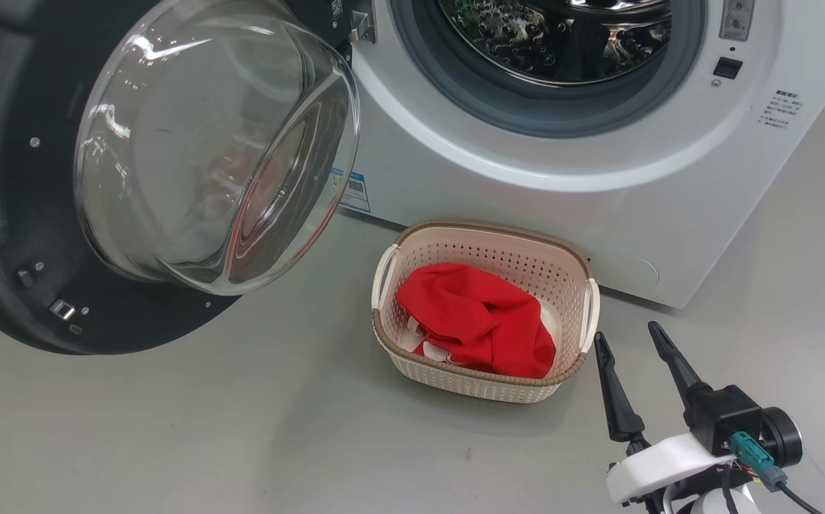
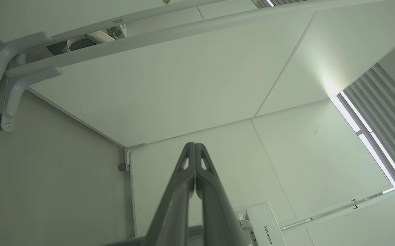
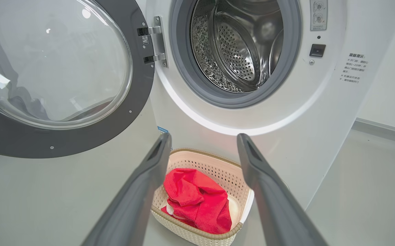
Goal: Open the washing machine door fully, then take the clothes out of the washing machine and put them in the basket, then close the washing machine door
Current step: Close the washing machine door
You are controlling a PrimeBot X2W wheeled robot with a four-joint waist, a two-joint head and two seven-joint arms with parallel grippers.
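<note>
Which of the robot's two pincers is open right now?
The right pincer: its fingers stand spread apart beside the basket, while the left pincer has its fingers pressed together.

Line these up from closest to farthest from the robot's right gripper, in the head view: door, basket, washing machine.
1. The basket, just left of the right gripper.
2. The washing machine, behind the basket.
3. The door, far left.

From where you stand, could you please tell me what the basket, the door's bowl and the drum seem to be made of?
Basket: apparently matte cream plastic, given its moulded perforated walls; the brown rim only imitates weave. Door's bowl: glossy and clear, probably glass, with sharp highlights. Drum: likely polished steel, mirror-bright and punched with holes.
</note>
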